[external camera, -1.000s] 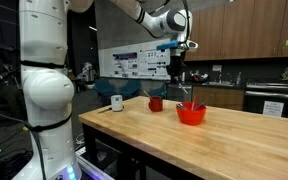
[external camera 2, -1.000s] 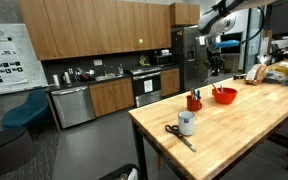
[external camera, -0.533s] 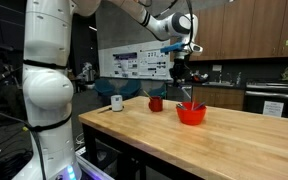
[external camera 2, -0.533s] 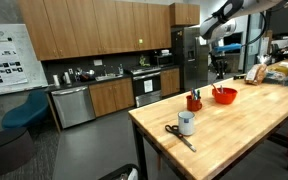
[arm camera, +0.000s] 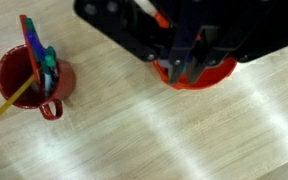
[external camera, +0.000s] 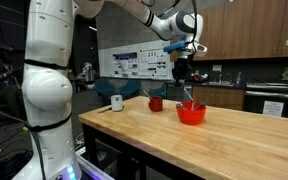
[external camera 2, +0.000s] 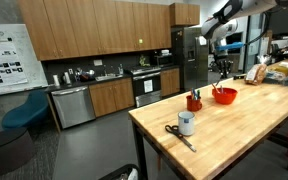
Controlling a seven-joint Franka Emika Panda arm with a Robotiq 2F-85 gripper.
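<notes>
Two red vessels sit under my arm on the wooden table (external camera: 144,135): a red bowl (external camera: 191,114) and, just beside it, a red mug (external camera: 156,103). Both stand close to the long edge that faces the kitchen cabinets in an exterior view, bowl (external camera 2: 225,96) and mug (external camera 2: 194,102) apart but near each other.

My gripper (external camera: 184,76) hangs straight above the bowl, clear of its rim, and the same shows in the exterior view (external camera 2: 221,68). In the wrist view the gripper (arm camera: 189,66) has its fingers drawn together, with the bowl's rim (arm camera: 224,70) showing red behind them. A thin stick (external camera: 189,96) hangs from the fingertips down toward the bowl.

The mug (arm camera: 29,82) lies off to one side in the wrist view, holding a few pens (arm camera: 46,60) and a yellow pencil (arm camera: 9,105) that leans out over its rim.

Toward the corner of the table, well apart from the bowl, stands a white cup (external camera 2: 186,123) with scissors (external camera 2: 178,135) lying right beside it.
</notes>
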